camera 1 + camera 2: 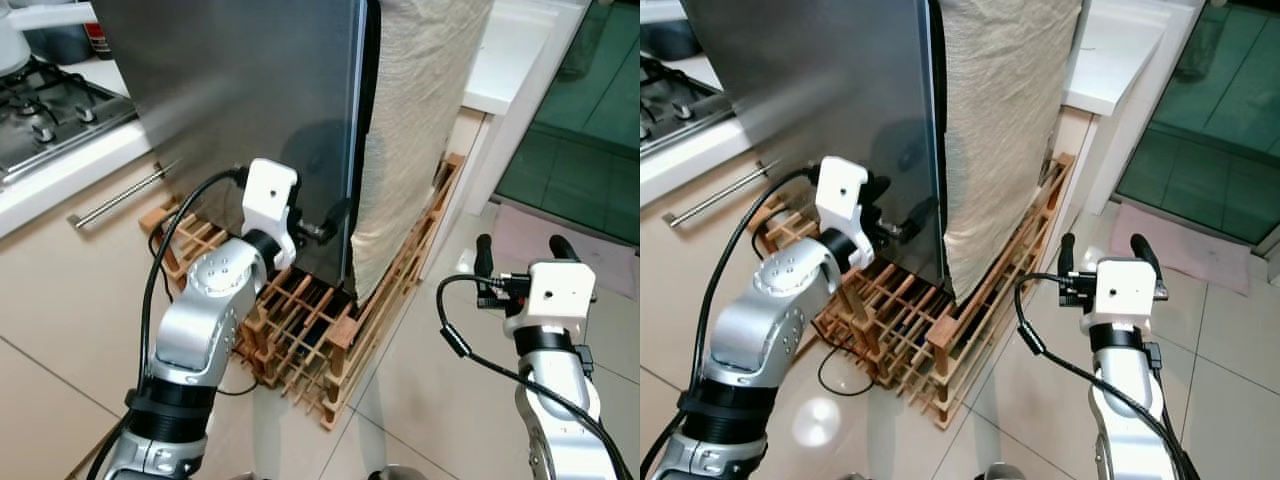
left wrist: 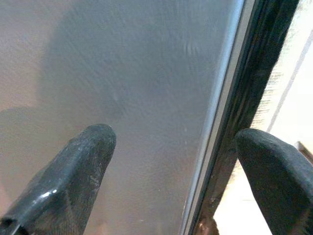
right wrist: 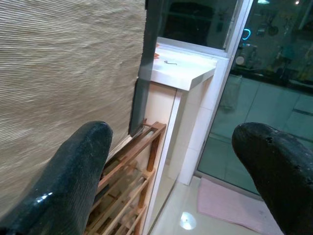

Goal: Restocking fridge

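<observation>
On my left a stove (image 1: 45, 110) sits in the white counter, and just beside it the grey fridge (image 1: 250, 110) stands on a wooden pallet (image 1: 330, 340). My left gripper (image 1: 325, 228) is up against the side edge of the fridge door, fingers spread wide with the edge between them. A beige cloth (image 1: 415, 130) hangs down the fridge's side, and my right gripper (image 1: 520, 250) hovers over the floor tiles near it, fingers wide apart and holding nothing.

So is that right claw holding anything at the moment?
No. The right gripper is open, and between its two black fingers there is only a distant view of the wooden rack, the white counter, the floor, the pink mat and the glass door.
</observation>
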